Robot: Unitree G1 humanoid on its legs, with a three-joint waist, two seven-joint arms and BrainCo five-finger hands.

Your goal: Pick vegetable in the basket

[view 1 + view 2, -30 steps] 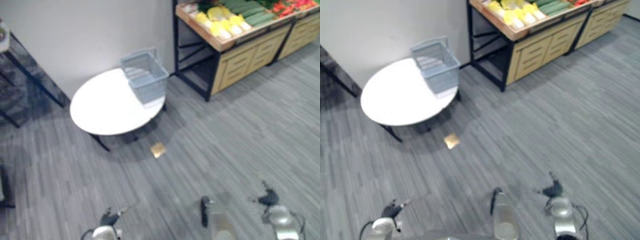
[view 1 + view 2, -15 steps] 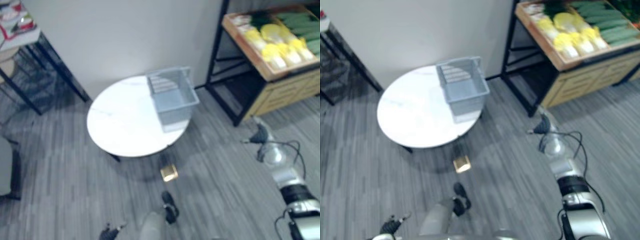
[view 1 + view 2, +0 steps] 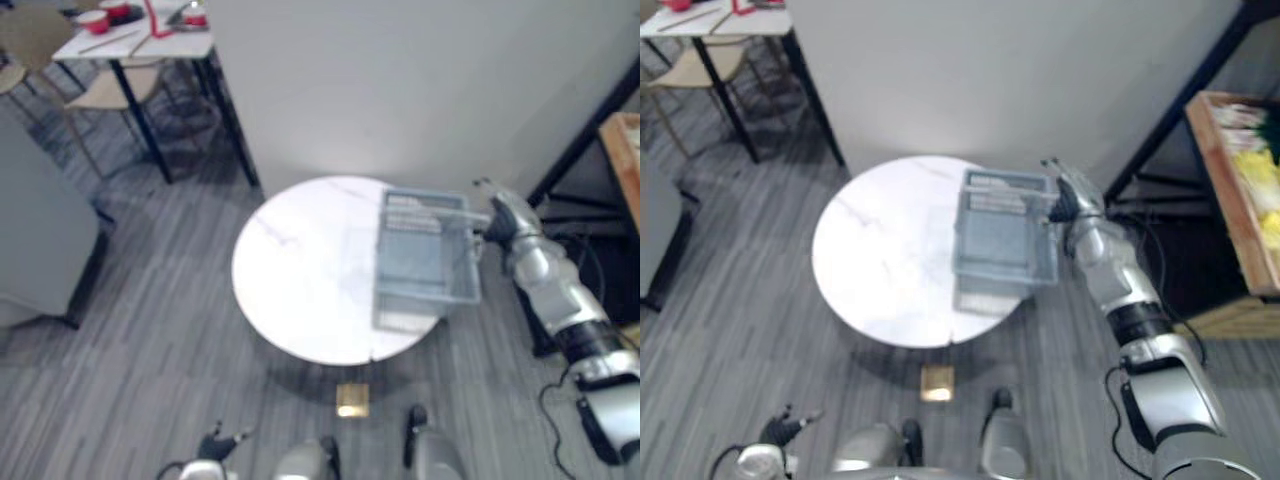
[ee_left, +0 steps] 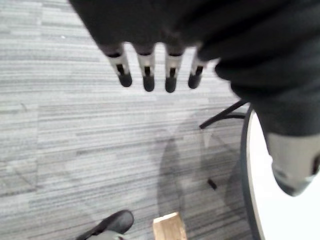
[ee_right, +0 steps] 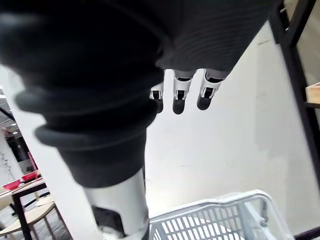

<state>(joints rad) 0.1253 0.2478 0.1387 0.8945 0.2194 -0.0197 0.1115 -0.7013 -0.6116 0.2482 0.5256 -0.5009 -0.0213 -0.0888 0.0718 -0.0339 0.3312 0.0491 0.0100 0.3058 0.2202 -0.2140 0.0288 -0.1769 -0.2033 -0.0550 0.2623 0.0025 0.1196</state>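
A grey-blue wire basket (image 3: 425,297) stands on the right part of a round white table (image 3: 300,270), and I see nothing inside it. My right hand (image 3: 505,215) hovers by the basket's far right corner with fingers (image 5: 180,95) straight, open and holding nothing; the basket (image 5: 215,220) shows just beneath it. Yellow vegetables (image 3: 1260,165) lie in a wooden crate (image 3: 1230,200) on the shelf at the far right. My left hand (image 3: 215,445) hangs low over the floor near the table's edge (image 4: 250,190), its fingers (image 4: 146,75) straight and empty.
A black shelf frame (image 3: 580,150) rises right behind the right arm. A small brass-coloured plate (image 3: 351,400) lies on the floor before the table. A second table (image 3: 130,35) with chairs stands at the back left, a grey seat (image 3: 40,240) at the left.
The camera has swung left, so the table and basket now sit in the middle. My right arm has risen from low down and reached the basket's far right corner.
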